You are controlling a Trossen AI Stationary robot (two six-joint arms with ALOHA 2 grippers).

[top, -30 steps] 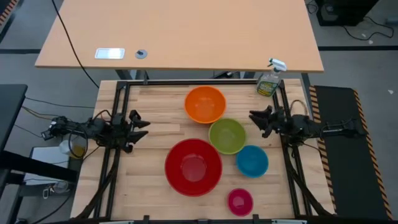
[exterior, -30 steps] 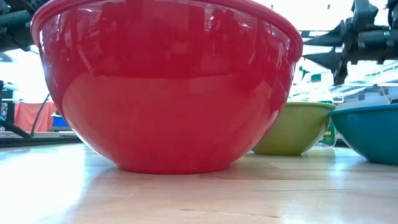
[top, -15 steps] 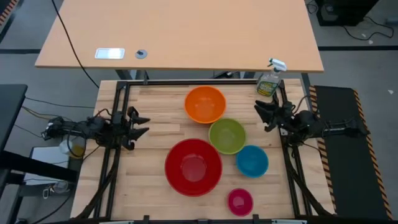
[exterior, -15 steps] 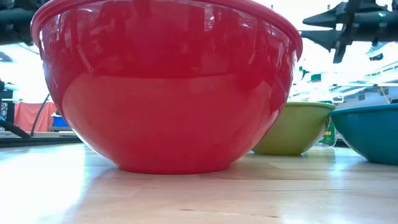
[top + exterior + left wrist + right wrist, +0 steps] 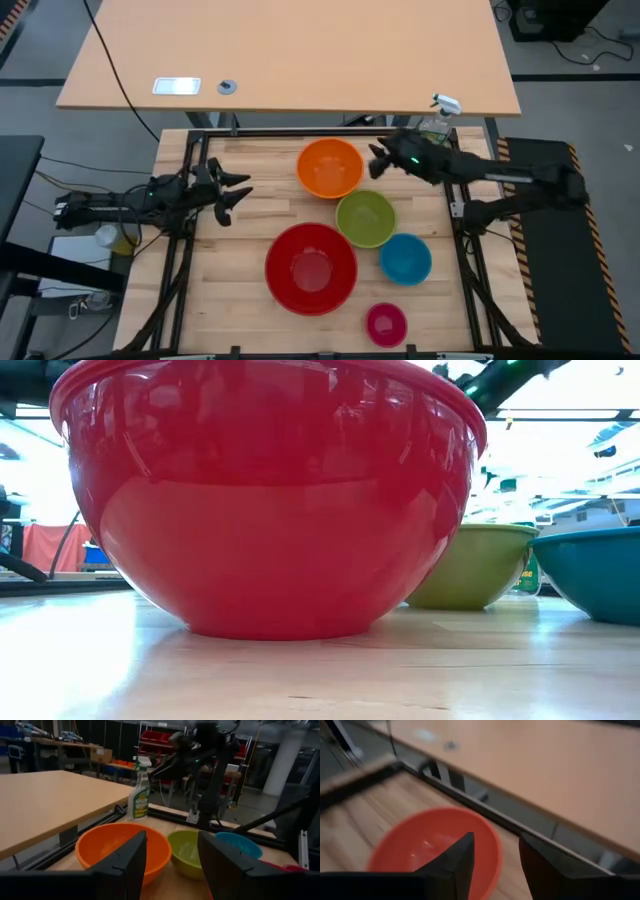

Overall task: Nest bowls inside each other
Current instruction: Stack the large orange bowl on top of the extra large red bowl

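Five bowls stand apart on their bases on the wooden table: orange (image 5: pixel 329 167) at the far middle, lime green (image 5: pixel 365 218), large red (image 5: pixel 311 268), blue (image 5: pixel 405 259) and small pink (image 5: pixel 386 323) near the front. My right gripper (image 5: pixel 375 160) hovers open above the orange bowl's right rim; its wrist view looks down on that bowl (image 5: pixel 420 855). My left gripper (image 5: pixel 240 188) stands open at the table's left, pointing level toward the orange bowl (image 5: pixel 115 847) and the green bowl (image 5: pixel 187 850). The low view is filled by the red bowl (image 5: pixel 270 500).
A green spray bottle (image 5: pixel 432 128) stands at the table's far right corner, just behind my right arm. Black frame rails (image 5: pixel 190 210) run along both sides. A bigger tan table (image 5: pixel 290 60) lies beyond. Bare wood (image 5: pixel 225 270) shows left of the red bowl.
My right gripper has swung up from the table's right edge toward the left and far side, and now tips down over the orange bowl's right rim. My left gripper has risen a little and edged toward the table's far side. The bowls have kept still.
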